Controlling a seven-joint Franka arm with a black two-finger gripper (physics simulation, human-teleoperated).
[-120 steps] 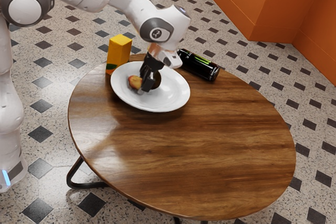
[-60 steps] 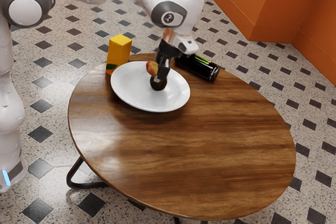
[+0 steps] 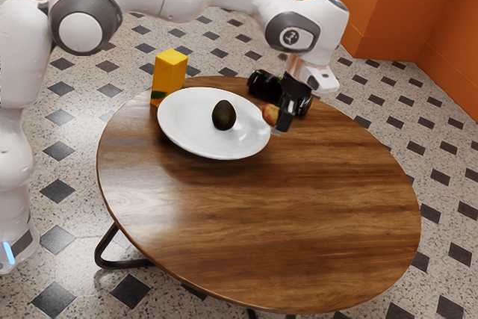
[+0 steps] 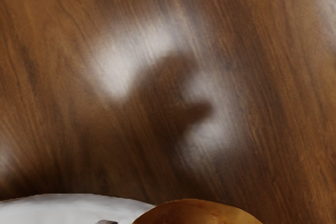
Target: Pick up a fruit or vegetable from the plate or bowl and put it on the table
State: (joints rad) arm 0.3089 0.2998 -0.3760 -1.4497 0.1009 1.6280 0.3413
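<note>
On the white plate (image 3: 185, 121), near its middle, a dark avocado (image 3: 224, 115).

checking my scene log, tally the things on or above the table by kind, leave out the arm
fruit: 2 (dark avocado, red-and-yellow fruit)
drink can, lying down: 1 (black can)
upright box: 1 (yellow box)
dish: 1 (white plate)
total: 5

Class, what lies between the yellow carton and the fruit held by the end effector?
In the exterior view, the dark avocado, resting on the white plate, lies between the yellow carton and the fruit.
</note>
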